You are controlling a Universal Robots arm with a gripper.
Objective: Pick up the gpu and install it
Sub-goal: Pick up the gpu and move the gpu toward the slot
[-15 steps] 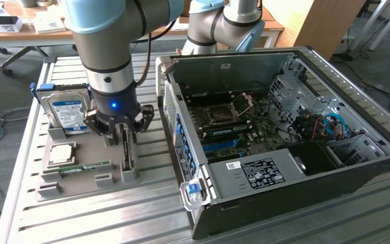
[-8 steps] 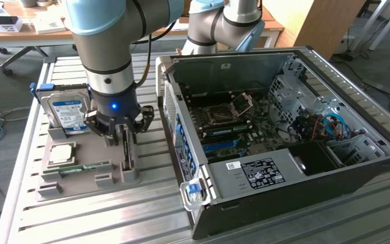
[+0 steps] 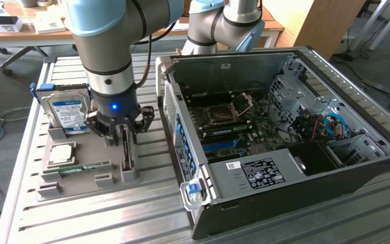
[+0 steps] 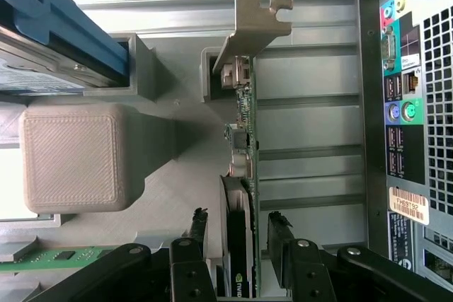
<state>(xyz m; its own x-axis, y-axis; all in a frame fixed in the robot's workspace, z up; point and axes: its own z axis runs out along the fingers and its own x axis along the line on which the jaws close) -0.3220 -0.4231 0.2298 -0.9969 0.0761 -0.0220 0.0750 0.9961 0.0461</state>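
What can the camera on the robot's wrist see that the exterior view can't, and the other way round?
The wrist view adds: the gpu's bent metal bracket up close, and the coloured ports on the back of the computer case. The exterior view adds: the motherboard inside the open case, blue cables, and the arm reaching down. Both share: the gpu standing on edge in the grey holder, the open gripper straddling it, the hard drive and the green memory stick.

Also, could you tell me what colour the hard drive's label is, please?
Blue and white; the hard drive shows best in the exterior view.
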